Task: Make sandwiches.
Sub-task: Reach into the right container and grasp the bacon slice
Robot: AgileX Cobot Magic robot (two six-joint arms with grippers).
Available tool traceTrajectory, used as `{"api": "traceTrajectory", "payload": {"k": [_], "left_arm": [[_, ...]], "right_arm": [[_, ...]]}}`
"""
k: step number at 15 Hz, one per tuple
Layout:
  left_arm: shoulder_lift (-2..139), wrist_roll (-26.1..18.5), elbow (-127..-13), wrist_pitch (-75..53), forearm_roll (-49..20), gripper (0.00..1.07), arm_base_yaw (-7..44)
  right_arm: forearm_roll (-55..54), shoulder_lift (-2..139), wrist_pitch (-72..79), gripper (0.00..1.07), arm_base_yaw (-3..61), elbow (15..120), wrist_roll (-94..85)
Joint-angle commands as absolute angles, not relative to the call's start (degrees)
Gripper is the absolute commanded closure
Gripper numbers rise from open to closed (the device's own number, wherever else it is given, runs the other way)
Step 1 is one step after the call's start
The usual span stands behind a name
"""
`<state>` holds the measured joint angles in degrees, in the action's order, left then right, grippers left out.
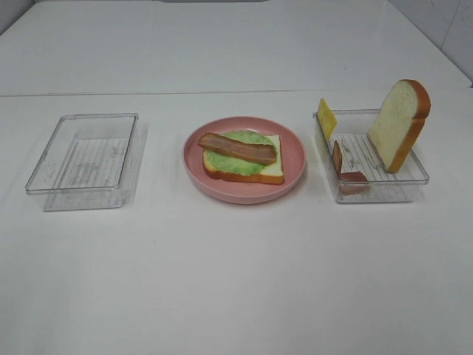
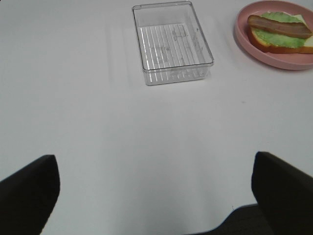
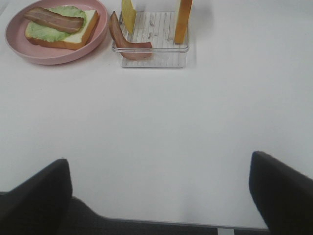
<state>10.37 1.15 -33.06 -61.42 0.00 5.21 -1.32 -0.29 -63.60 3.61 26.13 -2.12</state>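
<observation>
The left jaws and right jaws are hanging wide open over the white counter [image 1: 236,281], gripping nothing. A left tray [image 1: 89,159] and a right tray [image 1: 373,191] are sitting on either side of a pink plate [image 1: 295,155]. 1 bread slice [image 1: 275,171] is lying on the plate under lettuce [image 1: 233,164] and a bacon strip [image 1: 236,149]. A second bread slice [image 1: 399,126] is leaning in the right tray, near a second bacon strip [image 1: 338,157] and cheese [image 1: 326,118].

Round pink plastic plate [image 1: 295,159]; white bread slice [image 1: 273,169], orange-brown crust; green lettuce leaf [image 1: 229,164]; streaked reddish-brown bacon strip [image 1: 236,149]; yellow cheese slice [image 1: 326,117]; clear ribbed-floor plastic tray [image 1: 89,163]
</observation>
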Motion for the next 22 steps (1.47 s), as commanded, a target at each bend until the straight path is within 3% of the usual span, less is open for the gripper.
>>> {"api": "traceTrajectory", "payload": {"k": [1, 9, 11, 12, 14, 22], "left_arm": [[2.7, -1.4, -29.8, -61.2, -3.2, 0.07, 5.3], [-1.4, -0.9, -29.6, -61.4, -3.6, 0.07, 5.2], [-1.4, -1.0, -29.6, -61.4, -3.7, 0.07, 2.6], [-1.4, -1.0, -29.6, -61.4, -3.7, 0.07, -3.4], [-1.5, -1.0, -29.6, -61.4, -3.7, 0.07, -9.0], [-1.5, -1.0, -29.6, -61.4, -3.7, 0.07, -9.0]], "right_arm": [[-1.7, -1.9, -63.3, 0.11, 3.3, 26.0, -2.4], [-1.5, -1.3, -63.3, 0.11, 3.3, 26.0, -2.4], [-1.5, -1.3, -63.3, 0.11, 3.3, 26.0, -2.4], [-1.5, -1.3, -63.3, 0.11, 3.3, 26.0, -2.4], [-1.5, -1.3, -63.3, 0.11, 3.3, 26.0, -2.4], [-1.5, -1.3, -63.3, 0.11, 3.3, 26.0, -2.4]]}}
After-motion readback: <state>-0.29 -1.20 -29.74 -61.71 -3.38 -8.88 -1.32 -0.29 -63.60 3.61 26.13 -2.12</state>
